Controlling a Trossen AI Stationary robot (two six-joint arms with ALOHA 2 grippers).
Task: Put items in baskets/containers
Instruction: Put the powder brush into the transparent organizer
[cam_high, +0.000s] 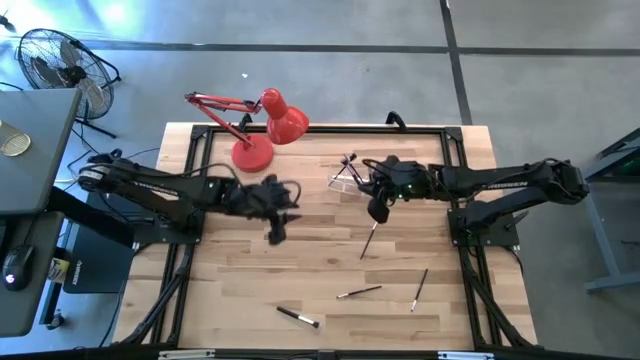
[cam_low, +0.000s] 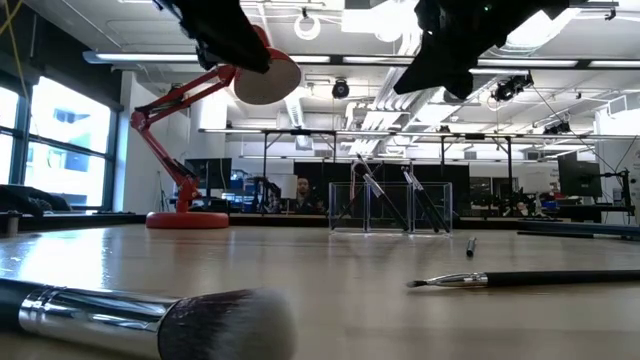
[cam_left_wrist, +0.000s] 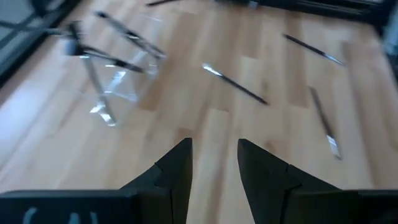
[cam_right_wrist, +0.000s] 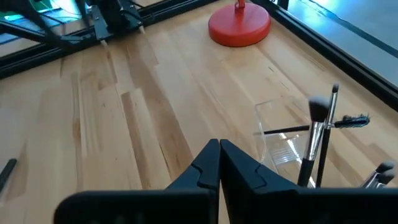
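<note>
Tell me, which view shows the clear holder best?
The right wrist view: the clear holder is close, with brushes standing inside. The low view shows it distant, the left wrist view blurred, the high view tiny.

Two dark, matte-black jointed robot arms are showing their segmented links and bundled black cables from above, the left arm (cam_high: 160, 186) looking bulkier at its cable-wrapped wrist and the right arm (cam_high: 500, 182) glowing with a small green indicator light near its wrist. The left gripper (cam_left_wrist: 212, 171) is displaying two flat, angular black fingers with bevelled tips. The right gripper (cam_right_wrist: 219, 163) is presenting matching black wedge-shaped fingers on a broad black mounting block.
</note>
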